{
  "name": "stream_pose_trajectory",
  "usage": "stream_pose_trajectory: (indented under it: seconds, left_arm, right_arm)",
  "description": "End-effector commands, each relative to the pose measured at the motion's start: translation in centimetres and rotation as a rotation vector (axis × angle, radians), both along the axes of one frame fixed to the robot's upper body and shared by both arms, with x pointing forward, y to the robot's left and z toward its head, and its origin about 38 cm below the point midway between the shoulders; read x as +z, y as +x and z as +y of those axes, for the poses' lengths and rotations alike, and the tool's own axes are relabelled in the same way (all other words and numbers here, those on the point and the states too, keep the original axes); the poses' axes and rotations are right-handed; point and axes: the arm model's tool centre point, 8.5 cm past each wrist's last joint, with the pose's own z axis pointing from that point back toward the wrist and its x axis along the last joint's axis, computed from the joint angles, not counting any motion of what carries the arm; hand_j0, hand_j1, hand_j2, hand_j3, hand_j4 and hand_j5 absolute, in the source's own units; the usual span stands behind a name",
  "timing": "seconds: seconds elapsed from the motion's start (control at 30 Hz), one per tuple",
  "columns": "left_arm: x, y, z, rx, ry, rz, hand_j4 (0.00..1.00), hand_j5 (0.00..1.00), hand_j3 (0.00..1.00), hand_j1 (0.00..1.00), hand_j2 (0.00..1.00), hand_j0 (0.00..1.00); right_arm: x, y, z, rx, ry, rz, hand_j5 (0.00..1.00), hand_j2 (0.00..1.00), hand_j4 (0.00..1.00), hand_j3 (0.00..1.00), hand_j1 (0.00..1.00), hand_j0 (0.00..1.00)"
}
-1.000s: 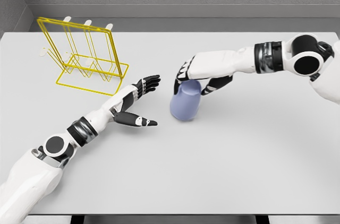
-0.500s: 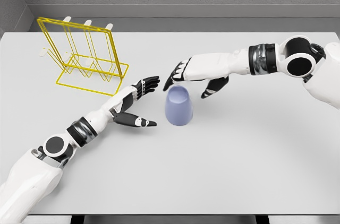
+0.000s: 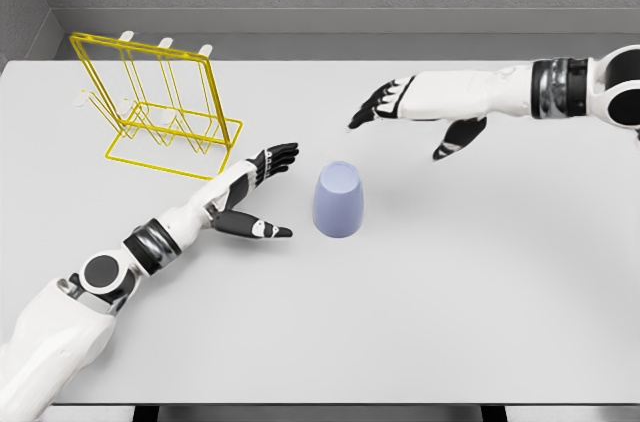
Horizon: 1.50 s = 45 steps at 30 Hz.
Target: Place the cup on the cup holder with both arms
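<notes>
A pale blue cup (image 3: 338, 200) is standing alone near the middle of the white table (image 3: 420, 302), resting mouth-down with its narrower base facing up, and nothing is touching it. Just to its left, the robot's left hand (image 3: 258, 192) is lying low over the tabletop with its dark fingers (image 3: 280, 156) stretched out flat toward the cup and the thumb (image 3: 262, 230) pointing the same way below them; the hand is released and grasping nothing, with a clear gap between it and the cup. The left arm is reaching in from the lower left corner. Up and to the right of the cup, the right hand (image 3: 415, 117) is hanging above the table, well apart from the cup, its fingers spread loose and the thumb dropping down beside them, also holding nothing. Its white arm is stretching in from the right edge. Farther off, at the table's back left, the yellow wire cup holder (image 3: 150, 107) is standing upright with its white-tipped pegs along the top, and no cup is on it. Grey walls are closing in the scene behind the table.
</notes>
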Motion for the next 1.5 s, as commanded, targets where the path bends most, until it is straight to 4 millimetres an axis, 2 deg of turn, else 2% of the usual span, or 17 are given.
stream_pose_trajectory:
  seconds: [0.0, 0.07, 0.2, 0.27, 0.33, 0.5, 0.57, 0.63, 0.93, 1.03, 1.3, 1.47]
  left_arm:
    - [0.0, 0.0, -0.9, -0.003, -0.017, -0.004, 1.00, 1.00, 1.00, 1.00, 1.00, 1.00]
    - [0.1, 0.9, -1.3, 0.005, -0.017, -0.005, 1.00, 1.00, 1.00, 1.00, 1.00, 1.00]
    - [-0.4, 1.0, -3.1, -0.009, -0.047, 0.012, 1.00, 1.00, 1.00, 1.00, 1.00, 1.00]
    - [-0.6, 0.9, -3.5, -0.014, -0.050, 0.018, 1.00, 1.00, 1.00, 1.00, 1.00, 1.00]
    - [-0.6, 0.8, -4.0, -0.021, -0.058, 0.019, 1.00, 1.00, 1.00, 1.00, 1.00, 1.00]
    - [-0.6, 0.9, -3.8, -0.016, -0.057, 0.019, 1.00, 1.00, 1.00, 1.00, 1.00, 1.00]
    - [-0.9, 0.9, -3.7, -0.013, -0.053, 0.028, 1.00, 1.00, 1.00, 1.00, 1.00, 1.00]
    - [-1.0, 0.8, -3.7, -0.012, -0.053, 0.029, 1.00, 1.00, 1.00, 1.00, 1.00, 1.00]
    - [-1.1, 0.7, -3.8, -0.016, -0.054, 0.032, 1.00, 1.00, 1.00, 1.00, 1.00, 1.00]
    - [-1.1, 0.6, -4.8, -0.034, -0.016, 0.004, 1.00, 1.00, 1.00, 1.00, 1.00, 1.00]
    - [-1.4, 1.2, -5.3, -0.025, -0.023, 0.017, 1.00, 1.00, 1.00, 1.00, 1.00, 1.00]
    - [-1.5, 1.2, -5.6, -0.032, -0.025, 0.018, 1.00, 1.00, 1.00, 1.00, 1.00, 1.00]
  right_arm:
    - [1.1, 0.3, -2.8, -0.064, -0.009, -0.021, 1.00, 1.00, 1.00, 1.00, 1.00, 1.00]
    - [1.0, 0.3, -3.7, -0.087, -0.007, -0.014, 1.00, 1.00, 1.00, 1.00, 1.00, 1.00]
    - [0.1, 0.8, -8.2, -0.212, 0.003, -0.007, 1.00, 1.00, 1.00, 1.00, 1.00, 1.00]
    - [-0.3, 0.7, -8.5, -0.220, 0.002, 0.003, 1.00, 1.00, 1.00, 1.00, 1.00, 1.00]
    - [-0.2, 0.6, -10.0, -0.258, -0.012, 0.003, 1.00, 1.00, 1.00, 1.00, 1.00, 1.00]
    - [-0.8, 0.8, -11.2, -0.292, -0.016, 0.018, 1.00, 1.00, 1.00, 1.00, 1.00, 1.00]
    - [-0.2, 0.8, -11.4, -0.301, 0.004, 0.002, 1.00, 1.00, 1.00, 1.00, 1.00, 1.00]
    - [-0.5, 1.0, -12.4, -0.333, 0.012, 0.010, 1.00, 1.00, 1.00, 1.00, 1.00, 1.00]
    - [-1.0, 0.9, -12.5, -0.344, 0.053, 0.014, 1.00, 1.00, 1.00, 1.00, 1.00, 1.00]
    - [-1.0, 0.9, -12.4, -0.342, 0.055, 0.014, 1.00, 1.00, 1.00, 1.00, 1.00, 1.00]
    - [-1.1, 0.9, -12.4, -0.342, 0.052, 0.016, 1.00, 1.00, 1.00, 1.00, 1.00, 1.00]
    - [-1.3, 1.0, -13.1, -0.364, 0.051, 0.023, 1.00, 1.00, 1.00, 1.00, 1.00, 1.00]
